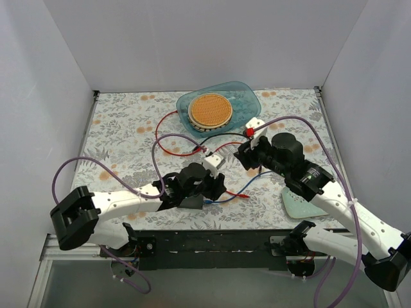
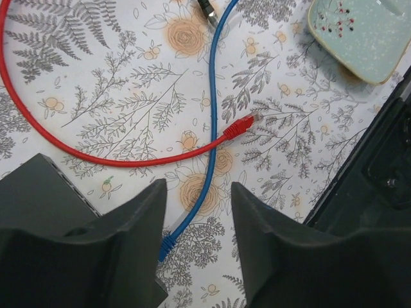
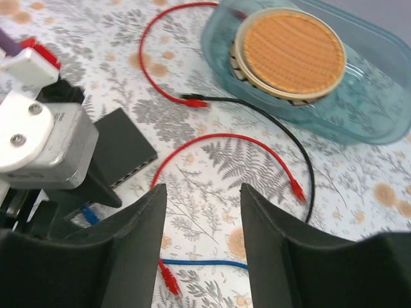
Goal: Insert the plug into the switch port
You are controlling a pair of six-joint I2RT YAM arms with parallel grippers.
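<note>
Plug on the blue cable sat in the switch's port, already inserted, while your left gripper and right gripper both stood open, holding nothing, so grasping and insertion were done.

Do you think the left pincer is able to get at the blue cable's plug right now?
Probably yes: the blue plug lies uncovered, seen between the fingers of the open left pincer.
</note>
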